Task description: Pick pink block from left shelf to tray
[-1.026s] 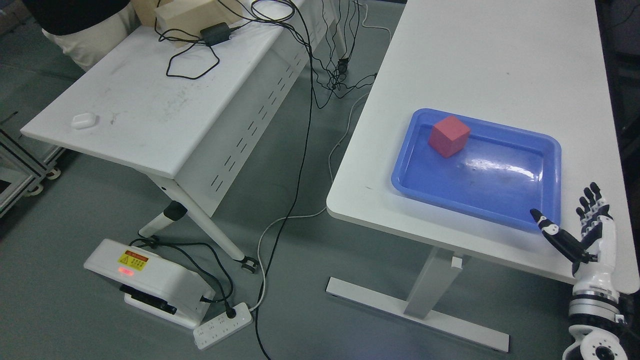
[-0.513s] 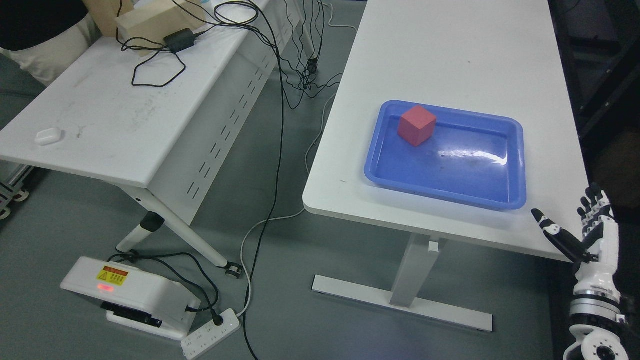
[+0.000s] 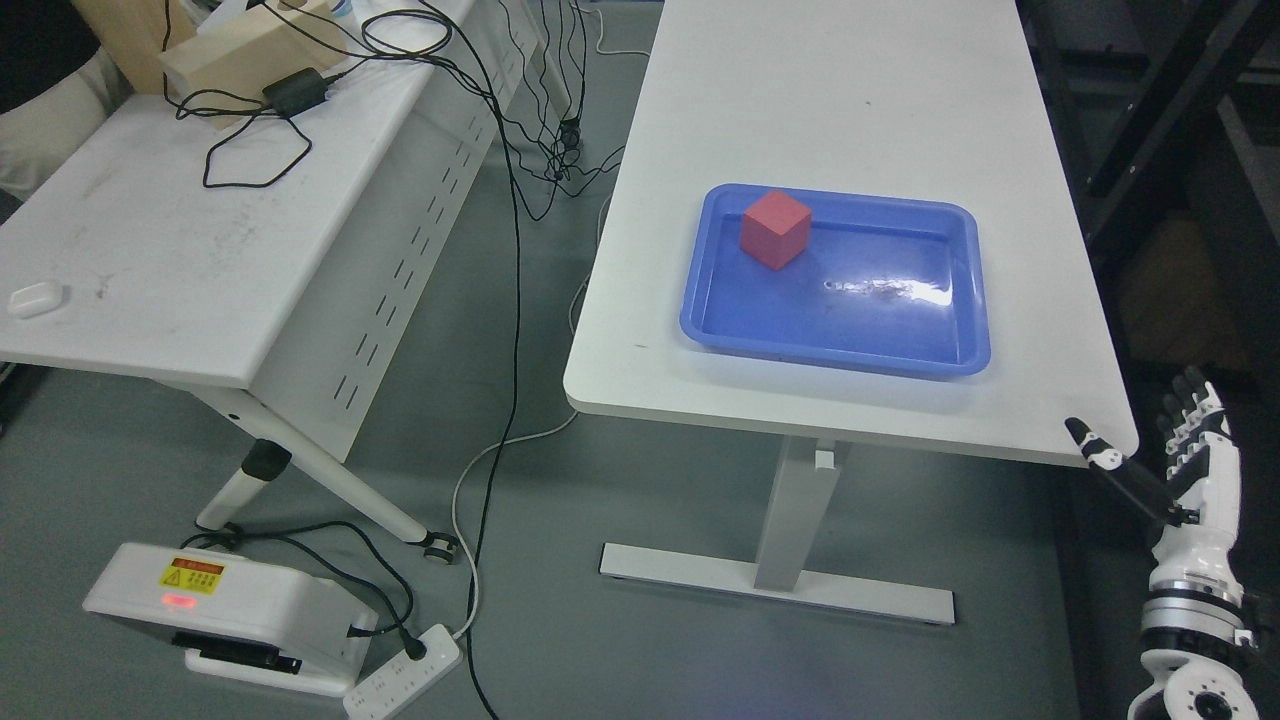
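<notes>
Pink block (image 3: 774, 229): resting inside blue tray (image 3: 955, 348), far-left corner, near the rim. Tray positioned on white desk (image 3: 850, 110), toward the near edge. Right hand (image 3: 1180, 450): raised at lower right, beside the desk's near-right corner, fingers (image 3: 1190, 415) extended and spread, thumb out, released, holding nothing, well apart from tray. Second desk (image 3: 150, 270) at left, carrying cables (image 3: 250, 150).

A white table (image 3: 850, 110) carries a blue tray (image 3: 960, 345) near its front edge. To the left, a second white table (image 3: 180, 270) holds a small white case (image 3: 36, 299), a black power adapter (image 3: 294, 92) with cables, and what may be beige boxes (image 3: 240, 55).
</notes>
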